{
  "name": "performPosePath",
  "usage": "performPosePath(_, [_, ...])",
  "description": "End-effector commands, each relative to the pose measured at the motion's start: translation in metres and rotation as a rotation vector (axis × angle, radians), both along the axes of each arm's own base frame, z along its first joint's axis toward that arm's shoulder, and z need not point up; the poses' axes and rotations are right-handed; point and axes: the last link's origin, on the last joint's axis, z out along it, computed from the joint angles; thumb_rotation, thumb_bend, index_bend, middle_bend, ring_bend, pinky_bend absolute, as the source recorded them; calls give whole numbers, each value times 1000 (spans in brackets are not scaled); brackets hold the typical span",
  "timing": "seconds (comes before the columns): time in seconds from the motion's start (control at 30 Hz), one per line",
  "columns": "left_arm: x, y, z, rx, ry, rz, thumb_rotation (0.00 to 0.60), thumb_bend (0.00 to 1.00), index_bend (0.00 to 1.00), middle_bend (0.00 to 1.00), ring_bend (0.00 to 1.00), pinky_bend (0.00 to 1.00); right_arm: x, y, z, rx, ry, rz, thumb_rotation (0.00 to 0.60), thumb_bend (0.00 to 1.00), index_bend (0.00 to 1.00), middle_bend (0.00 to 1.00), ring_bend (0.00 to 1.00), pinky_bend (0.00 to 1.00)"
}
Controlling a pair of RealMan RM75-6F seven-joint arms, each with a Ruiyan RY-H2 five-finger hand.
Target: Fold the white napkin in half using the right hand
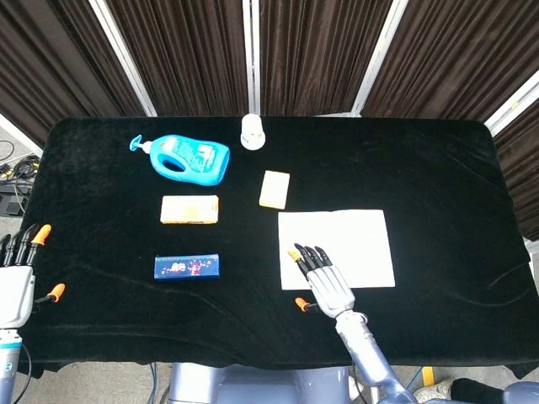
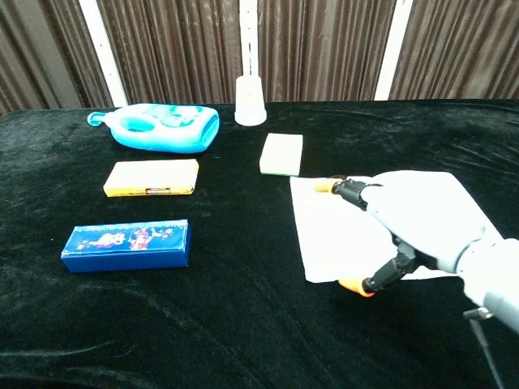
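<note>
Right hand (image 1: 321,279), grey with orange fingertips, spread flat and palm down over the near left part of the flat white square napkin (image 1: 345,244); in the chest view the same right hand (image 2: 422,227) hides much of the sheet (image 2: 324,235), its thumb splayed out beside the near edge. Nothing is pinched, and whether the fingers touch the napkin or hover just above it cannot be told. The napkin lies unfolded on the black velvet-covered table (image 1: 438,168), right of centre, just in front of a small pale yellow rectangular sponge (image 1: 274,188). A faint crease crosses the sheet near its far edge; no corner is lifted.

Left hand (image 1: 17,278), fingers apart and empty, at the near left table edge, well apart from the napkin.

Progress, as judged: the fold is not yet begun. Remaining steps are to catch one edge, carry it over to the opposite edge, and flatten the doubled sheet.

Other items, all on the left half: a blue plastic pump bottle lying on its side (image 1: 187,158), an orange flat box (image 1: 189,209), a dark blue printed box (image 1: 186,266), and a white cylindrical container (image 1: 253,130) at the far edge.
</note>
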Motion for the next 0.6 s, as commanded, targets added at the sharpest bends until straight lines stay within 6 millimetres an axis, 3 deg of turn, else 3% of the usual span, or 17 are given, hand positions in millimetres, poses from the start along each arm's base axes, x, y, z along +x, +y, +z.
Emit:
performPosePath(0.03, [-2,1,0,-1,-3,9,600,201,0,0,0,0,2,-3,-9,-8,15,-2,600,144,0,0,0,0])
performPosePath(0.33, [-5,4,3,4,-14,34,600,204,0,0,0,0,-4,-11,-29,-37,60,-26,600,144,0,0,0,0])
performPosePath(0.6, [-6,5,2,-1,-13,40,600,203,0,0,0,0,-8,-14,-34,-37,77,-36,600,144,0,0,0,0])
